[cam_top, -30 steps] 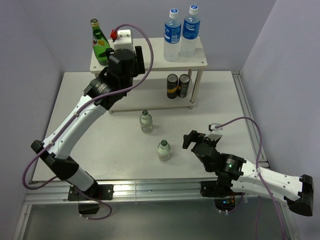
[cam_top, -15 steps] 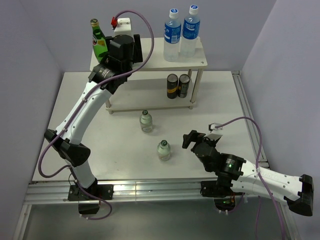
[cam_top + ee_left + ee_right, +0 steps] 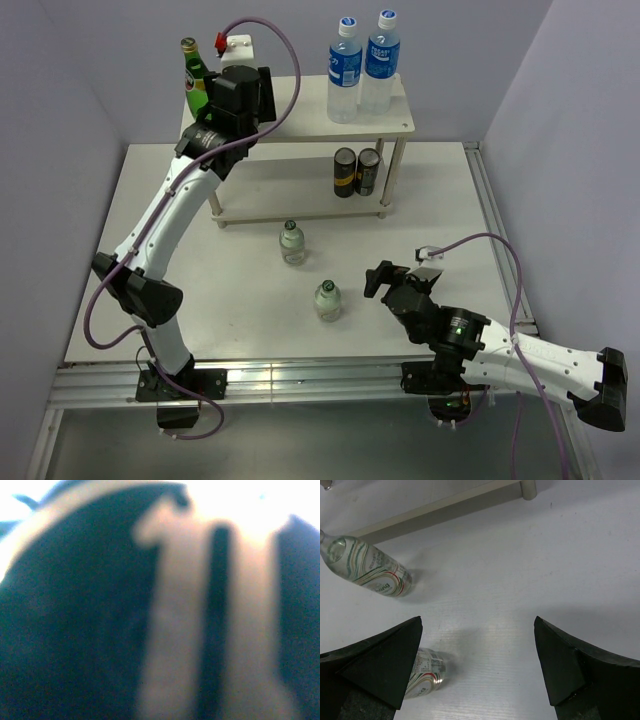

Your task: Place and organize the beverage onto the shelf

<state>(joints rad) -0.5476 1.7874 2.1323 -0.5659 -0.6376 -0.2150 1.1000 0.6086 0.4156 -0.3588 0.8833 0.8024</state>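
Observation:
The pale wood shelf [image 3: 300,118] stands at the back. Two blue-labelled clear bottles [image 3: 343,70] [image 3: 380,62] stand on its top right. One green bottle [image 3: 192,75] stands at the top left, and the other is hidden. My left gripper [image 3: 236,88] is over the top board just right of that green bottle. Its fingers are hidden, and the left wrist view is a dark blur. Two small clear bottles [image 3: 292,242] [image 3: 328,300] stand on the table. My right gripper [image 3: 385,280] is open and empty to the right of them. Both bottles also show in the right wrist view [image 3: 370,572] [image 3: 425,677], ahead and left of the gripper [image 3: 477,625].
Two dark cans [image 3: 356,170] stand on the shelf's lower tier at the right. The shelf's lower board edge [image 3: 445,507] and a leg [image 3: 529,487] cross the top of the right wrist view. Walls close in behind and on both sides.
My left arm has stretched farther back over the shelf's top left. The green bottle there has not moved. The right arm has not moved.

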